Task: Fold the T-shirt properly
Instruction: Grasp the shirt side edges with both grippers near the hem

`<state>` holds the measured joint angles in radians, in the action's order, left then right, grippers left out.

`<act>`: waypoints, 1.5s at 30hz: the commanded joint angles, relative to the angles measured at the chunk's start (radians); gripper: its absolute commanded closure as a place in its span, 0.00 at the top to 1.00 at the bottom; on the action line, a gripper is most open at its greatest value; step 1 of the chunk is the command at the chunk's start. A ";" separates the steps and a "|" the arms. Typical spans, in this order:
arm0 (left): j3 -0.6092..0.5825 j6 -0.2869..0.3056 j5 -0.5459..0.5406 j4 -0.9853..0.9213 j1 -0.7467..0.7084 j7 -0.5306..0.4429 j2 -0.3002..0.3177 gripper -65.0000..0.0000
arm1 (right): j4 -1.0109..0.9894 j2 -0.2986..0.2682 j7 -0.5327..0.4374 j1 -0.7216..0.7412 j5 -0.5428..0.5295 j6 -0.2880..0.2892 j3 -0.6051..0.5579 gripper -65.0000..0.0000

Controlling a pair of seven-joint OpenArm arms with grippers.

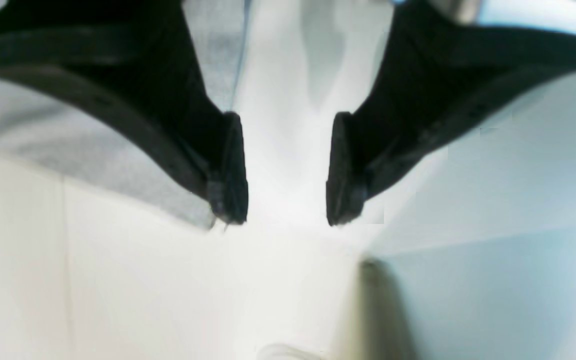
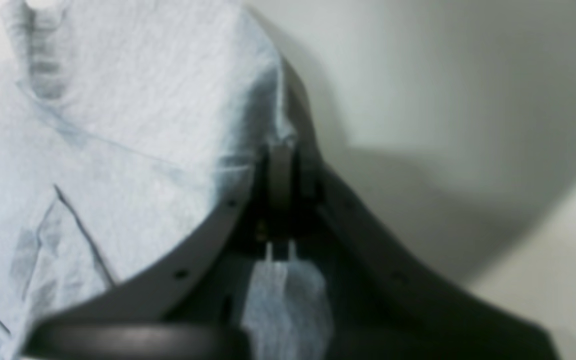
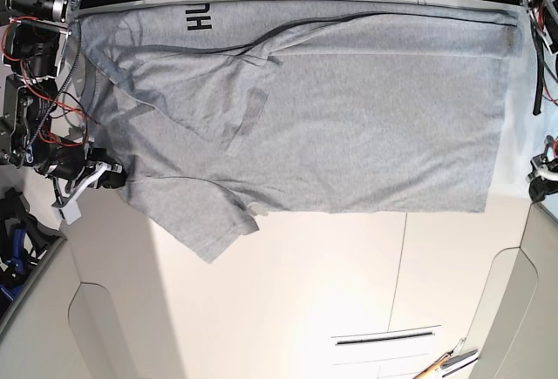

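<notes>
Right gripper (image 2: 280,150) pinches T-shirt (image 2: 118,125) edge; left gripper (image 1: 286,170) spread, blurred.

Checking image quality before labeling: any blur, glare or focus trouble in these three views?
Left wrist: soft throughout, table blown out between the open gripper fingers. Right wrist: gripper shut on the T-shirt, near cloth fairly sharp, background blurred, heavy shadow to the right. Base: sharpest, even light, T-shirt weave and lettering readable, slight wide-angle bending at edges.
</notes>
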<state>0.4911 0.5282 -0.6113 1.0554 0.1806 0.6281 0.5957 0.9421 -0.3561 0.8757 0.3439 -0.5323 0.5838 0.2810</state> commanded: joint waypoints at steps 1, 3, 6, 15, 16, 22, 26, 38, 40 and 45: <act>-0.014 -0.001 -0.015 -0.041 0.047 -0.019 0.028 0.45 | 0.007 -0.009 0.014 0.013 0.021 -0.004 -0.002 0.00; -0.050 -0.001 -0.029 -0.142 0.108 -0.018 0.027 0.45 | 0.007 -0.007 0.014 0.013 0.021 -0.004 -0.002 0.00; -0.077 -0.001 -0.090 -0.259 0.172 -0.018 0.027 0.45 | 0.007 -0.007 0.014 0.013 0.031 -0.004 -0.002 0.00; -0.079 0.000 -0.117 -0.366 0.221 -0.018 0.011 0.45 | 0.007 -0.007 0.014 0.013 0.053 -0.004 -0.002 0.00; -0.079 0.000 -0.117 -0.367 0.221 -0.019 0.011 0.45 | 0.007 -0.007 0.014 0.013 0.053 -0.004 -0.002 0.00; -0.079 -0.001 -0.093 -0.369 0.220 -0.019 -0.006 0.45 | 0.007 -0.007 0.014 0.013 0.053 -0.004 -0.002 0.00; -0.079 -0.001 -0.069 -0.369 0.220 -0.019 -0.048 0.45 | 0.007 -0.007 0.014 0.013 0.053 -0.005 -0.002 0.00; -0.079 -0.001 -0.065 -0.369 0.221 -0.028 -0.116 0.45 | 0.007 -0.007 0.014 0.013 0.054 -0.005 -0.002 0.00; -0.079 -0.001 -0.066 -0.369 0.221 -0.030 -0.117 0.45 | 0.007 -0.007 0.014 0.013 0.053 -0.005 -0.002 0.00; -0.079 -0.001 -0.052 -0.369 0.221 -0.031 -0.116 0.45 | 0.007 -0.007 0.014 0.013 0.053 -0.005 -0.002 0.00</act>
<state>0.4133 0.5297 -0.6792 0.6785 0.3832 0.5812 0.4679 0.9424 -0.3519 0.8715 0.3439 -0.5083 0.5877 0.2810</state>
